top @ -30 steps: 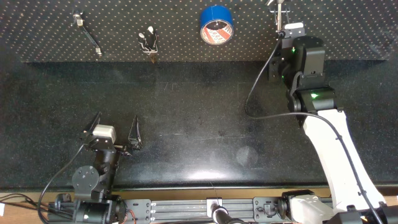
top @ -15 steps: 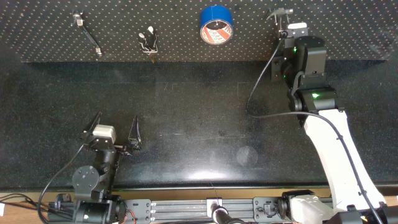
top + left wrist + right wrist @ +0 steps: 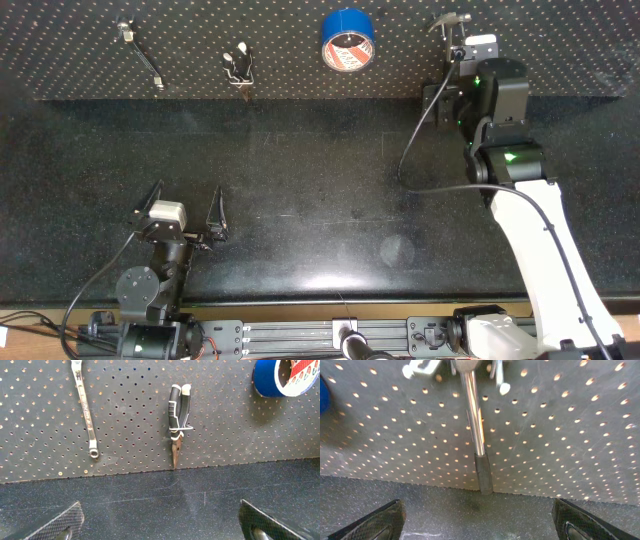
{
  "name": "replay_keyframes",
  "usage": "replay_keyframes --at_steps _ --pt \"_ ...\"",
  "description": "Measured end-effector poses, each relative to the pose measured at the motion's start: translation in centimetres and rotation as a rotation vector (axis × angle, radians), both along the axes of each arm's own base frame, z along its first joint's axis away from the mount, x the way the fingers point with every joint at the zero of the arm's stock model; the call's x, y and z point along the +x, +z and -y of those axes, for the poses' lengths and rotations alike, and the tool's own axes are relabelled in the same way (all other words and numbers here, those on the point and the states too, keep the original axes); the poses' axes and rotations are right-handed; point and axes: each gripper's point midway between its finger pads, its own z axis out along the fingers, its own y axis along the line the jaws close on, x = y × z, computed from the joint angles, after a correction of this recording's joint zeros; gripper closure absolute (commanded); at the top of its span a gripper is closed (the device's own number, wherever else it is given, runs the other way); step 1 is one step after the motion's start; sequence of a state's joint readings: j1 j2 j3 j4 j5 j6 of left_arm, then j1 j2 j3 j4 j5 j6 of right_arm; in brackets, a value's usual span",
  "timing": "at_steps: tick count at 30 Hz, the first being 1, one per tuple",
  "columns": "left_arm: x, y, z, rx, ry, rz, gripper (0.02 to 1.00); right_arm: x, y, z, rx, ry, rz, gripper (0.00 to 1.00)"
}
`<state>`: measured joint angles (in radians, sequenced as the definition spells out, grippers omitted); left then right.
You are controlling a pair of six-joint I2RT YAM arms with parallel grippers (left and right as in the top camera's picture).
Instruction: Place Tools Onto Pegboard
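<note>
- Right wrist view: the hammer (image 3: 472,420) hung on the pegboard (image 3: 580,435) straight ahead of my right gripper (image 3: 480,522), whose fingers were spread wide with nothing between them.
- The hammer's long axis ran up the board, with the head at the hooks and the black grip pointing down toward the table (image 3: 520,510). The shaft sat centred in the gap between the fingers, touching neither.
- The head was cut off at the frame's edge, so it only appeared to be seated on its hooks, and I could not confirm that from my console.
- I judged that the coming move turned on that centred gap. A straight pull back from the board should keep both fingers off the grip, while any sideways drift risked knocking the handle.
- My left gripper (image 3: 160,525) was also spread and empty, low over the table and well apart from the board, so the right arm was by far the nearer to the hammer.
- The pegboard carried every tool I could see: a wrench (image 3: 84,407) hanging lengthwise, pliers (image 3: 177,420) nose-down on a wire hook beside it, a blue tape roll (image 3: 280,377) further along, and the hammer beyond that.
</note>
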<state>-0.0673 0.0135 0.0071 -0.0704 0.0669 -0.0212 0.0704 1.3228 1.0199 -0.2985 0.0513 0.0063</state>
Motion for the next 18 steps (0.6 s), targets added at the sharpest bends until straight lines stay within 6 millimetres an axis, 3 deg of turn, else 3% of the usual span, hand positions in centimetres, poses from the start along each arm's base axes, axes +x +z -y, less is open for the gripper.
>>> replay_keyframes --at_steps 6,14,18 --pt "0.0 0.0 0.0 0.0 0.0 0.0 0.023 -0.5 1.7 0.0 0.003 0.0 0.045 0.045" --pt "0.0 0.0 0.0 0.0 0.0 0.0 0.023 -0.6 1.9 0.0 0.003 0.0 0.049 0.042" --pt "0.0 0.0 0.0 0.0 0.0 0.0 0.025 -1.0 3.1 0.1 0.005 -0.001 0.079 0.042"
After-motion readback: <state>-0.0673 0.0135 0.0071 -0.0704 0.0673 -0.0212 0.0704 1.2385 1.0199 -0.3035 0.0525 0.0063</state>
